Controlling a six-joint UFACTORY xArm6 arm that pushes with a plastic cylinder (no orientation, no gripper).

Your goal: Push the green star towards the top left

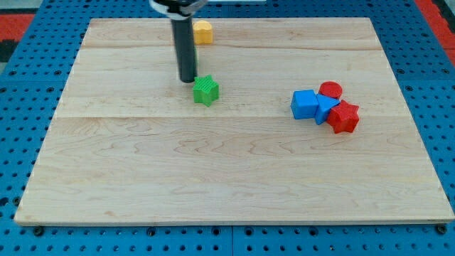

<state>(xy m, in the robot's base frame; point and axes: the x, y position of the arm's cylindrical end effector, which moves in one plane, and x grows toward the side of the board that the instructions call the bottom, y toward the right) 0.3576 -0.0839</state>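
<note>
The green star [206, 90] lies on the wooden board [227, 163], left of centre in the upper half. My tip [188, 80] is on the board just to the upper left of the star, very close to it or touching its edge. The dark rod rises from there to the view's top.
A yellow block [203, 31] sits near the board's top edge, partly behind the rod. At the view's right is a tight cluster: a blue cube [304, 104], a second blue block [326, 109], a red cylinder [330, 89] and a red star-like block [345, 117].
</note>
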